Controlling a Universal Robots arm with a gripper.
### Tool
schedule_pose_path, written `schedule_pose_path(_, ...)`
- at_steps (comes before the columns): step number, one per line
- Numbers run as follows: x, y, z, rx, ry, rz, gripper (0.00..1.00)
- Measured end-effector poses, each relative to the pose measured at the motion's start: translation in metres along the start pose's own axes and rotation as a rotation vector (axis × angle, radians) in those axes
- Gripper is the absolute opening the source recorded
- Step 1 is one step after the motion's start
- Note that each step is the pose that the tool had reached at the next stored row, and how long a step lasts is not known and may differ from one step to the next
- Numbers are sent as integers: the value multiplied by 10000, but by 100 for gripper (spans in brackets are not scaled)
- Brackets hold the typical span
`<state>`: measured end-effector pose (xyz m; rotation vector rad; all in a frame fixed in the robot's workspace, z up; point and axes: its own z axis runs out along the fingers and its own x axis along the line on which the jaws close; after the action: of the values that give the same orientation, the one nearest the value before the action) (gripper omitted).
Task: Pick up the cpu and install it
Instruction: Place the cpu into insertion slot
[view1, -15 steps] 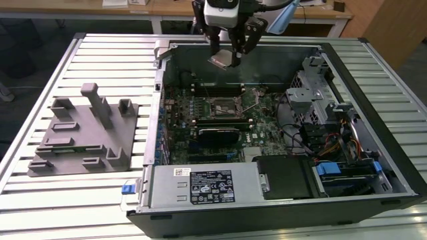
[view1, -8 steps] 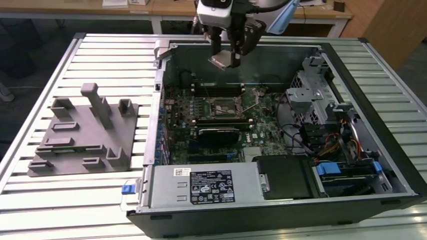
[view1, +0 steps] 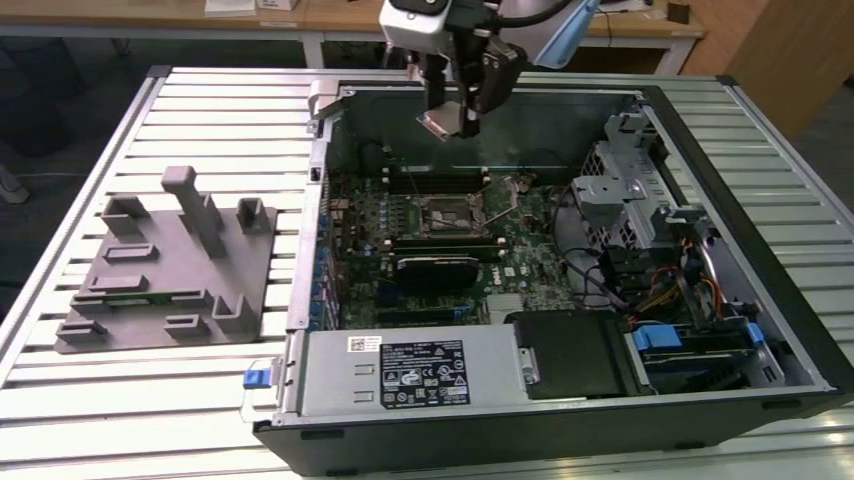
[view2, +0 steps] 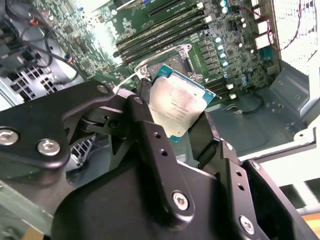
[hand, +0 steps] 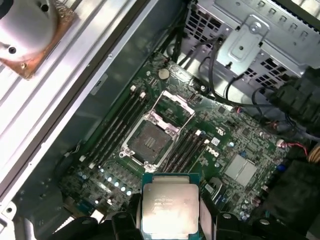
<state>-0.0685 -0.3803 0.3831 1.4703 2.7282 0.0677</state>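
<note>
While hanging over open black computer case (view1: 534, 440) in exterior view, black gripper (view1: 451, 125) clamps small silvery square cpu (view1: 438, 122) | second wrist view: cpu between fingers (view2: 150, 135) | first wrist view: cpu apart from dark square socket frame (hand: 150, 141)

Silvery teal-edged cpu (hand: 170, 207); black fingers (view2: 152, 140); green motherboard (hand: 235, 145)

cpu (hand: 169, 207) edges hidden by gripper (hand: 170, 215), arm (view1: 523, 12) cut at exterior view's top edge, socket (hand: 150, 142) contacts unresolvable
</note>
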Motion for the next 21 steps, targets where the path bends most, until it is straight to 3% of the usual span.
schedule_pose_path(21, 1, 0, 17, 47, -170, 2904, 55)
